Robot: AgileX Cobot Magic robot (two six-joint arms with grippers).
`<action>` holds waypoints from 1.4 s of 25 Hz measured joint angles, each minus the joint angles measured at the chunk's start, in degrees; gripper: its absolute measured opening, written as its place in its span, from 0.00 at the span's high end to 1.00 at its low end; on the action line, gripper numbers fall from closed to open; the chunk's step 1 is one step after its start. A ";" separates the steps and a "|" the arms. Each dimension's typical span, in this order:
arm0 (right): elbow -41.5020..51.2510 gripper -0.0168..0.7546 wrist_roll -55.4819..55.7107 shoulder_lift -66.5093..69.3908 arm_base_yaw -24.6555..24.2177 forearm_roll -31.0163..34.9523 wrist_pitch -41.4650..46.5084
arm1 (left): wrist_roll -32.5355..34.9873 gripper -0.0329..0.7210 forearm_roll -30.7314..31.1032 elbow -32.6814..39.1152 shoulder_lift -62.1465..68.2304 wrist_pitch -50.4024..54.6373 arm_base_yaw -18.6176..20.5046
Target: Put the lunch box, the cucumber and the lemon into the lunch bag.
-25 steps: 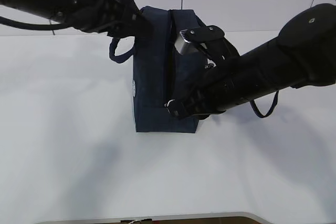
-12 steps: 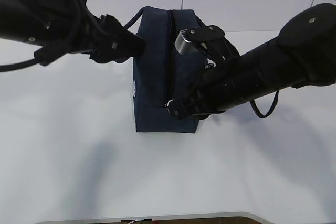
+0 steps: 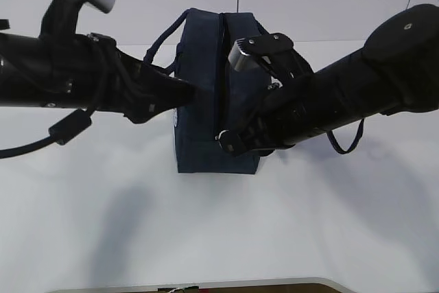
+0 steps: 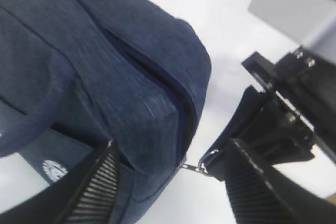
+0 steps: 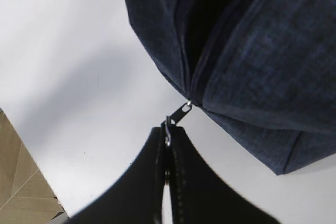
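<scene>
Only my right end effector is on the lunch bag (image 3: 206,128), which stands in the middle of the white tabletop (image 3: 137,224). On my left side, the left end effector (image 4: 163,192) has swung down and forward along the bag's flank since a second ago; its fingers are spread, in the air by the bag, not yet on it. My right end effector (image 5: 167,145) has not shifted: its fingers are pressed together on the silver ring pull (image 5: 169,127) at the near end of the zipper (image 5: 191,45), which gapes slightly there. Lunch box, cucumber and lemon are nowhere visible, so I judge they are inside and I am about to brace the bag for zipper work.
</scene>
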 joint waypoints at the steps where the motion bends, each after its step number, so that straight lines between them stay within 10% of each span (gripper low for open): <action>1: 0.00 0.97 -0.02 0.00 0.00 0.00 0.00 | 1.16 0.35 -0.95 0.13 0.84 0.36 0.00; 35: 0.00 0.97 -0.02 0.00 0.00 0.00 1.48 | 16.57 0.36 -4.41 -5.88 14.99 0.31 0.11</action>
